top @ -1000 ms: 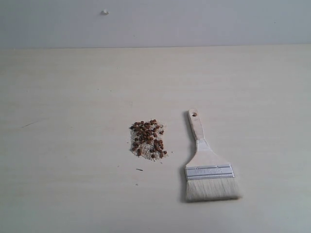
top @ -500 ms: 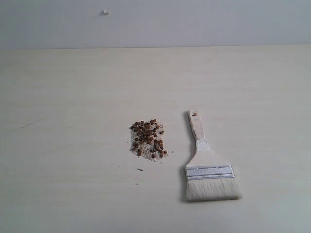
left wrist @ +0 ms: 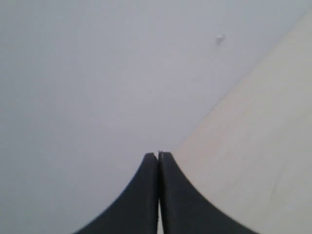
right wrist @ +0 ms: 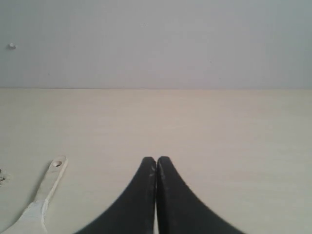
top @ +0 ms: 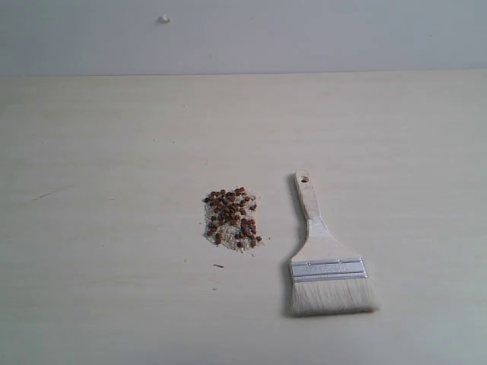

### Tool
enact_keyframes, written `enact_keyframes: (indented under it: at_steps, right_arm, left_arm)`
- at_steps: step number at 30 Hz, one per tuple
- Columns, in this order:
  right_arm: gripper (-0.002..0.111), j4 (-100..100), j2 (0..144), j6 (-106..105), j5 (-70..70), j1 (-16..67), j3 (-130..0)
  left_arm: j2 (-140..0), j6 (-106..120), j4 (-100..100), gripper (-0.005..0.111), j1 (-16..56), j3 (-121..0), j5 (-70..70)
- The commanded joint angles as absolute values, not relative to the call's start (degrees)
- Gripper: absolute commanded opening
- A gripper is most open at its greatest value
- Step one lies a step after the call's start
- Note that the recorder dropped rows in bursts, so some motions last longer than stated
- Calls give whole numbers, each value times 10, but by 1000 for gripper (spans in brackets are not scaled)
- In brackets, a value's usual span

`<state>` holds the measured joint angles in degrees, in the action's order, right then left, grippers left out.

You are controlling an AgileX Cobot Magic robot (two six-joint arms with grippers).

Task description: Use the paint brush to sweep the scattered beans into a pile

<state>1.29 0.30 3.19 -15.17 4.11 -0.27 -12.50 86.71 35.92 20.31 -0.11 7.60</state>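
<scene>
Pale wood-grain table point(top: 114, 137) is recorded across the exterior view, backed by a plain grey wall point(top: 304, 38). Left gripper point(left wrist: 158, 155) is seen with its jaws pressed together and nothing between them, facing the wall and the table's far edge. Right gripper point(right wrist: 156, 160) is likewise closed on nothing, above bare tabletop.

The paint brush point(top: 327, 258) is laid flat on the table, handle toward the wall, bristles toward the near edge. In the right wrist view, only its holed handle end point(right wrist: 46, 190) is shown, off to one side of the closed fingertips and clear of them.

The beans point(top: 232, 219) are found in one compact cluster on whitish crumbs, just left of the handle and not touching it.

A small white mark point(top: 163, 19) is noted on the wall.
</scene>
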Motion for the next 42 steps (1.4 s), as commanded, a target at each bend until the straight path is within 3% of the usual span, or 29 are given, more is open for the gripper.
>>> enact_keyframes:
  at_steps: [1,6,13,20,26,42]
  right_arm:
    - [0,14,0,32,-150,41,0]
    - [0,14,0,31,-150,41,0]
    - [0,14,0,32,-150,41,0]
    - [0,14,0,32,-150,41,0]
    - [0,14,0,32,-150,41,0]
    - [0,14,0,31,-150,41,0]
  left_arm:
    - [-122,872,213,0,206,0,-7]
    - [-122,815,203,0,206,0,-14]
    - [-118,425,220,0,197,0,43]
    - [-117,136,155,0,134,0,48]
    - [-117,86,136,0,98,0,-9]
    - [-117,91,91,0,96,0,-71]
